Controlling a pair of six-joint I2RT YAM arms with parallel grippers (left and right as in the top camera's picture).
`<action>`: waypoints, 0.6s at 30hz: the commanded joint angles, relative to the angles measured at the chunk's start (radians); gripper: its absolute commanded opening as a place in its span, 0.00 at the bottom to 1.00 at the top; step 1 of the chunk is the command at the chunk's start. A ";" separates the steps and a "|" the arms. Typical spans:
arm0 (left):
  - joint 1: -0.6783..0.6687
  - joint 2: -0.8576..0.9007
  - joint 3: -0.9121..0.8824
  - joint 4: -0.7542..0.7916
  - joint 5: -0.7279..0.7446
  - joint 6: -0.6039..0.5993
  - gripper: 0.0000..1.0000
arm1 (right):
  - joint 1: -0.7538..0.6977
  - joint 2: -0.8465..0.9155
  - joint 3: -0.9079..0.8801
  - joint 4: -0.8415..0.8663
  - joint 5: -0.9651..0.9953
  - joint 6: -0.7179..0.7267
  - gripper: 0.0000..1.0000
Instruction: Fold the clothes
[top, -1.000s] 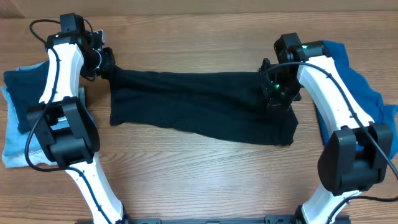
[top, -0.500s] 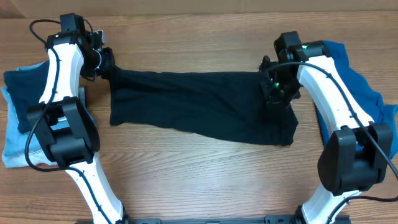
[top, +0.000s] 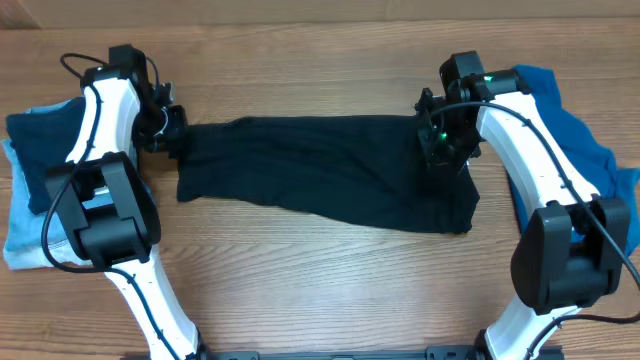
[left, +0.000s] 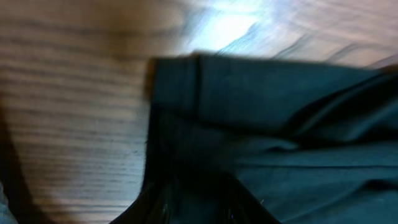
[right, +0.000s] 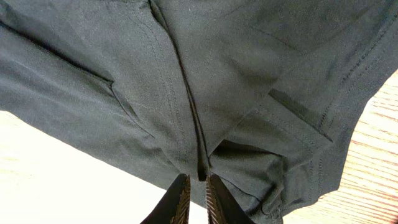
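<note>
Looking at a black shirt (top: 320, 170) laid out as a long band across the middle of the counter (top: 330, 300), reaching from the left arm (top: 100, 110) over to the right arm (top: 520, 130). Seems folded over once lengthwise already, judging by the doubled layers and stitched hem in the right wrist view. Not exactly tidy though: wavy lower edge, wider at the right end than the left.

Checking the right jaws: nearly pressed together, hovering empty above the cloth near the shirt's right end. Can see the crease running straight towards the gap.

Checking the left jaws: moving at the shirt's far left corner, looking parted rather than clamped, with the cloth edge just ahead and beneath. Pretty blurry there, so can't swear to any contact with the fabric.

Progress-wise, would call this early-to-middle. Done so far, going by the layout: one rough lengthwise fold. Left to do: bringing the ends together crosswise, probably more than once, then squaring up.

Also spotted a teal-blue garment (top: 575, 130) bunched at the right edge, partly under the right arm, not folded at all. Over on the left edge, a dark piece (top: 40, 150) sitting on light-blue jeans (top: 20, 240) behind the left arm. Can't tell whether folded or just dumped.

Would watch that left corner before any crosswise fold. Easy to drag floppy cloth out of line.
</note>
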 joint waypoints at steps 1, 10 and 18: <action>0.000 -0.019 -0.013 0.040 -0.133 0.012 0.19 | -0.001 -0.002 -0.005 0.006 0.003 0.000 0.15; -0.032 -0.026 0.228 0.053 0.001 -0.089 0.08 | -0.001 -0.002 -0.005 0.024 0.002 0.008 0.17; -0.139 -0.021 0.131 -0.194 0.098 -0.018 0.04 | -0.001 -0.002 -0.005 0.019 0.002 0.008 0.18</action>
